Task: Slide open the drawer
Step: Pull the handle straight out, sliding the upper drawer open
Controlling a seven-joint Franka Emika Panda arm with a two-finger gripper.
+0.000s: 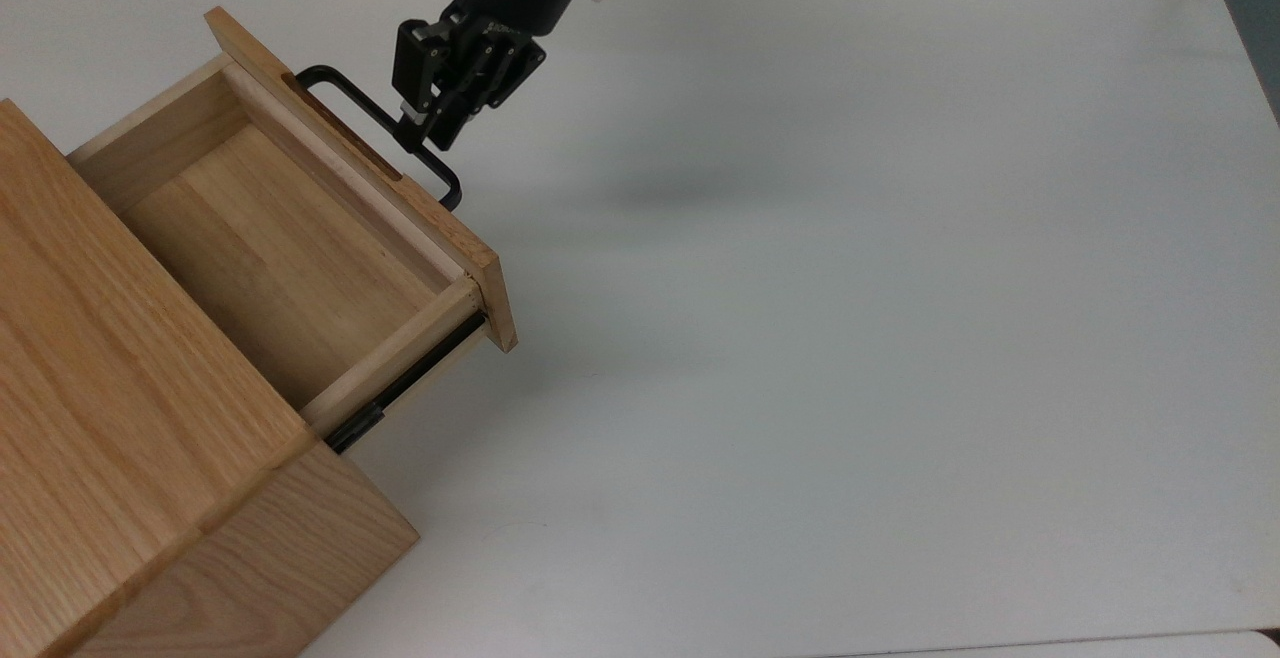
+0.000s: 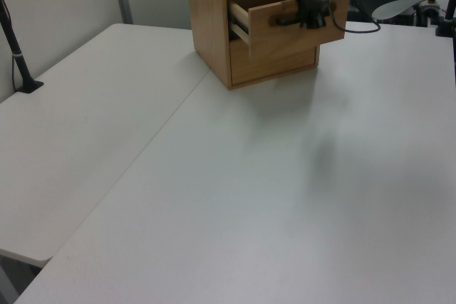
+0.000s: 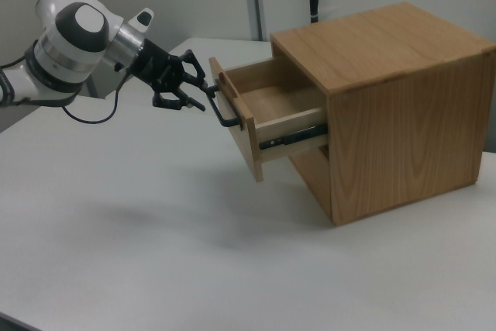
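Tool (image 1: 418, 128) is releasing the black handle (image 1: 385, 128), upper left of the top view. Drawer (image 1: 270, 238) is sitting well out of the cabinet (image 1: 130, 458). Rigid wood on rails, probably sliding easily; handle bar is the grip point.

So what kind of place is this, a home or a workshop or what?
Most likely a robotics lab or test room: a robot arm works at a bare white table, and the oak cabinet with its drawer looks like a test prop.
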